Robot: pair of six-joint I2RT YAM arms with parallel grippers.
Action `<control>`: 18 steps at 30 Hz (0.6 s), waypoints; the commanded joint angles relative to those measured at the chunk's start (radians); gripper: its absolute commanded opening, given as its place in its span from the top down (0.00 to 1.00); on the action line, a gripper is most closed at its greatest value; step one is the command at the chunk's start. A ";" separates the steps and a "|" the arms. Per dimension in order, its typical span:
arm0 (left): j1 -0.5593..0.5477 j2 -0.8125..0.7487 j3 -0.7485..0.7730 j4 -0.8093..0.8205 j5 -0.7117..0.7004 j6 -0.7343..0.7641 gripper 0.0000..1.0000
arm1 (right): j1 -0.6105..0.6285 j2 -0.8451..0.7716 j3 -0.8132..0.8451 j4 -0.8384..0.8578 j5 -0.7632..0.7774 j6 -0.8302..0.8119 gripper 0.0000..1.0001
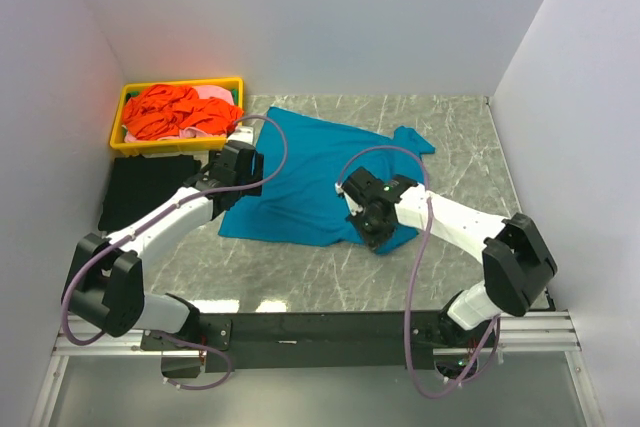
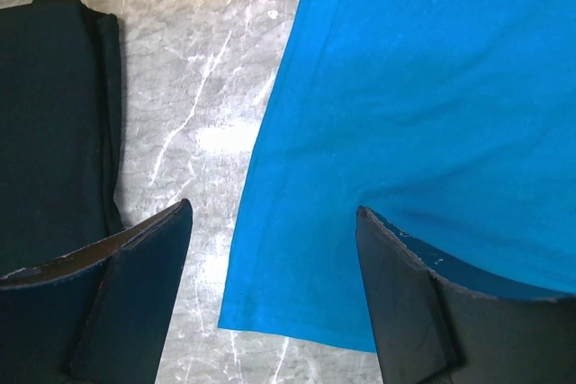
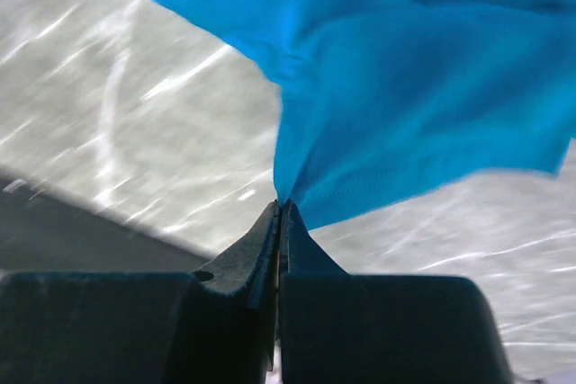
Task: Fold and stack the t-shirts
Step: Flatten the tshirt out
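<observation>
White walls close in a grey marbled surface [image 1: 455,152]. The teal-blue t-shirt [image 1: 310,172] lies spread and rumpled across its middle, with one sleeve reaching toward the far right.

The left tool [image 2: 274,222] hangs with its fingers wide apart over the shirt's left edge, close to the near corner. One finger is over bare surface and the other over cloth; whether either touches cannot be told. Just to its left lies the black t-shirt [image 2: 49,114], flat and folded, cut off by the edge of the left wrist view.

The right tool [image 3: 279,209] is pinched tight on a fold of the teal-blue t-shirt near its right hem, and the cloth fans out from the closed tips. That wrist view is blurred, and from above the arm hides the pinched spot.

In the far left corner a yellow tray [image 1: 178,145] holds bunched orange-red t-shirts [image 1: 170,112] and a sliver of a pink t-shirt [image 1: 212,93]. Whatever lies beneath them is hidden.
</observation>
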 commanded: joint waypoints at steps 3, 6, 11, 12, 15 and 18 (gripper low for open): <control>0.003 0.008 0.025 0.000 0.018 0.011 0.21 | 0.046 -0.038 0.002 -0.115 -0.099 0.145 1.00; 0.003 0.011 0.027 -0.005 0.020 0.011 0.21 | 0.065 -0.053 -0.050 -0.124 -0.132 0.191 1.00; 0.003 0.022 0.033 -0.011 0.017 0.012 0.21 | 0.069 -0.090 -0.154 -0.100 -0.189 0.262 0.97; 0.005 0.020 0.033 -0.011 0.017 0.012 0.21 | 0.069 -0.096 -0.185 -0.092 -0.195 0.265 0.95; 0.003 0.025 0.035 -0.014 0.020 0.011 0.21 | 0.081 -0.100 -0.217 -0.084 -0.218 0.271 0.87; 0.005 0.030 0.033 -0.016 0.023 0.011 0.21 | 0.085 -0.140 -0.216 -0.070 -0.218 0.290 0.62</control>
